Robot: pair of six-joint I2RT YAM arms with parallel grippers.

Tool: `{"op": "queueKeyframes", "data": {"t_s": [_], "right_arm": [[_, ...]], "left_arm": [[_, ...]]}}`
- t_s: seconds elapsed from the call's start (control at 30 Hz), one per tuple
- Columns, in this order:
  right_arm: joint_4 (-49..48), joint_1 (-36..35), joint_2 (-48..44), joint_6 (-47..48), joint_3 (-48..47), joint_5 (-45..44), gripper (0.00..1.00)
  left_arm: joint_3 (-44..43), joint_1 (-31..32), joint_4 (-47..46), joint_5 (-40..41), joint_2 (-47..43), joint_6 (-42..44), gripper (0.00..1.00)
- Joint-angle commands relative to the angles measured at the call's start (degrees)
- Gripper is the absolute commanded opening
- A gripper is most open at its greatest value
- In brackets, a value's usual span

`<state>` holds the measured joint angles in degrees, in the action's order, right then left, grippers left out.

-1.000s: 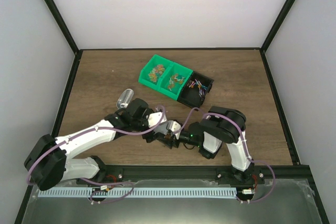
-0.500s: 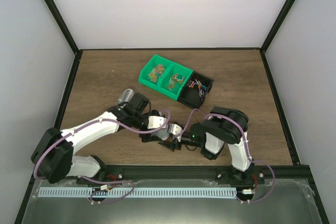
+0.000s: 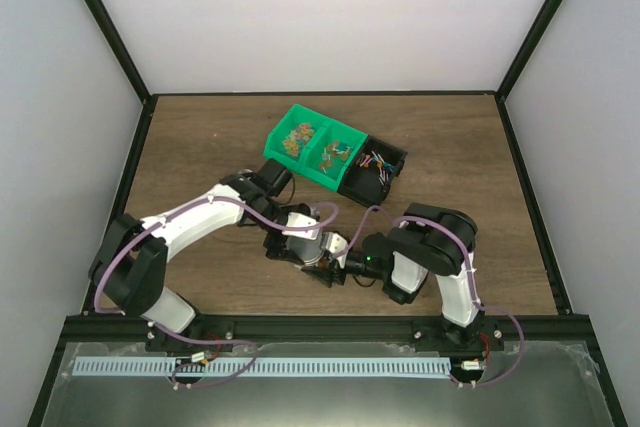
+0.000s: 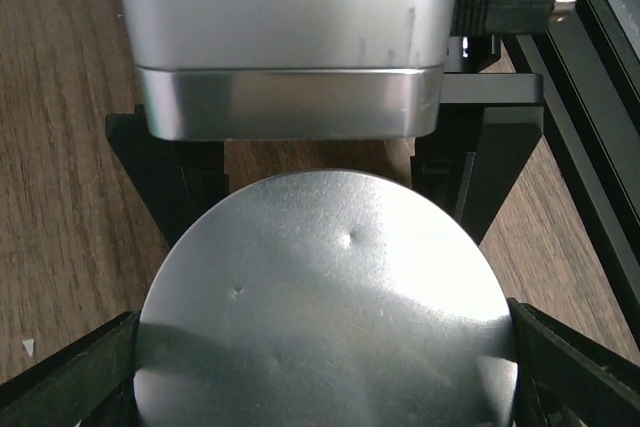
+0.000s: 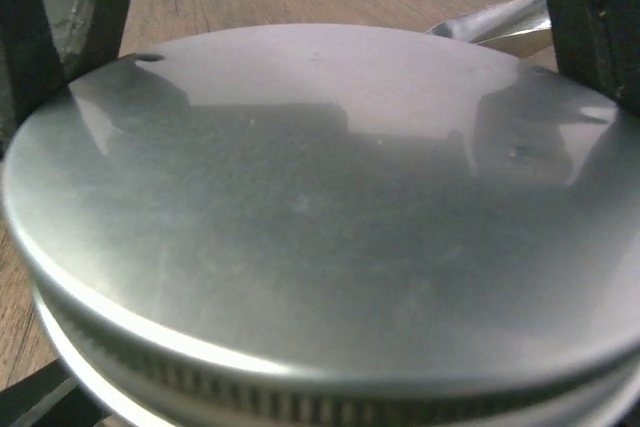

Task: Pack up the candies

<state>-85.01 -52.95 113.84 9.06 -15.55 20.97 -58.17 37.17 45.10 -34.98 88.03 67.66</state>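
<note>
The left tool (image 4: pixel 325 377) pinches a round metal tin (image 4: pixel 330 277) at lower centre. The right tool (image 3: pixel 338 265) straddles it, wide; I can't tell if it grips. The candies (image 3: pixel 335 152) lie in bins (image 3: pixel 296 165) at upper centre. Best keep the tin level and firmly held.

Candies (image 3: pixel 298 137) lie in bins (image 3: pixel 305 170) behind the jar (image 5: pixel 320 207).
</note>
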Motion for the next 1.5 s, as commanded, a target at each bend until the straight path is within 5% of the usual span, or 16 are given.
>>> {"op": "queueKeyframes", "data": {"t_s": [0.0,0.3,0.63,1.47], "right_arm": [[1.48,-1.03,-0.61,2.62,1.49,7.22,0.76],[-0.62,-1.08,1.79,-1.55,-0.88,-5.16,0.79],[0.14,-1.06,2.96,-3.41,-2.24,-12.33,0.79],[1.87,-1.55,2.34,-3.12,-2.56,-12.93,0.79]], "left_arm": [[-1.19,-1.45,6.04,2.05,1.18,8.89,0.95],[8.19,-2.81,-6.67,2.73,-11.1,-19.76,1.0],[16.44,0.32,-24.84,15.85,-16.32,-50.03,1.0],[16.39,4.4,-35.49,17.52,-10.23,-58.35,0.99]]}}
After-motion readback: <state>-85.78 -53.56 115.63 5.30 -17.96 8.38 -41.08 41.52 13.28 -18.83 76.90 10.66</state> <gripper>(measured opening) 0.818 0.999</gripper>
